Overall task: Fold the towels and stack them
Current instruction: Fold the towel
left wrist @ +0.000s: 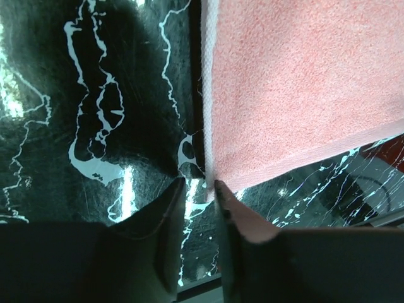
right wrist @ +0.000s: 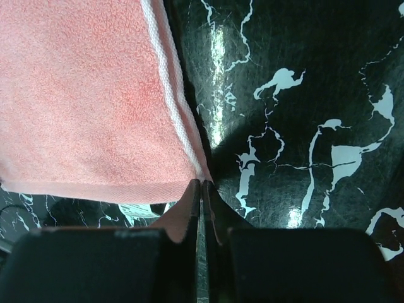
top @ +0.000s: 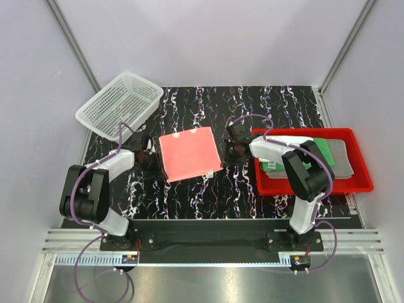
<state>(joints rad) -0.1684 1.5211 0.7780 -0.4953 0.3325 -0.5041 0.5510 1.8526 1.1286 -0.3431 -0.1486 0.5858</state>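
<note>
1. Left gripper [left wrist: 199, 184], seen from its wrist camera, stands with jaws a narrow gap apart at one corner of the pink towel [top: 189, 154]. The hem tip rests against one finger and bare table [top: 252, 107] shows through the gap, so I count nothing as caught there.
2. Right gripper [right wrist: 201, 184] is pressed together at the corner on the towel's other side, with the white-striped edge running straight into its tips. I judge the cloth pinched, though only by a sliver.
3. Pink towel lies flat and spread at mid-table between the two arms. It is well apart from the red tray [top: 315, 190] on the right, where a green towel [top: 323, 148] and a grey towel [top: 341, 158] lie.
4. Step in hand, as I read it: take both corners for the first fold.
5. Doing it well starts on the left. I would ease that gripper toward the cloth until the hem sits fully inside the gap, keep the fingertips low on the table, and only then close.
6. Both bites should hold before any lift, and the right one looks shallow enough to slip.
7. Next, I would raise both corners together at matched height and carry them in parallel. The span between them should be taut but not stretched, so that edge lands on edge without skew.
</note>
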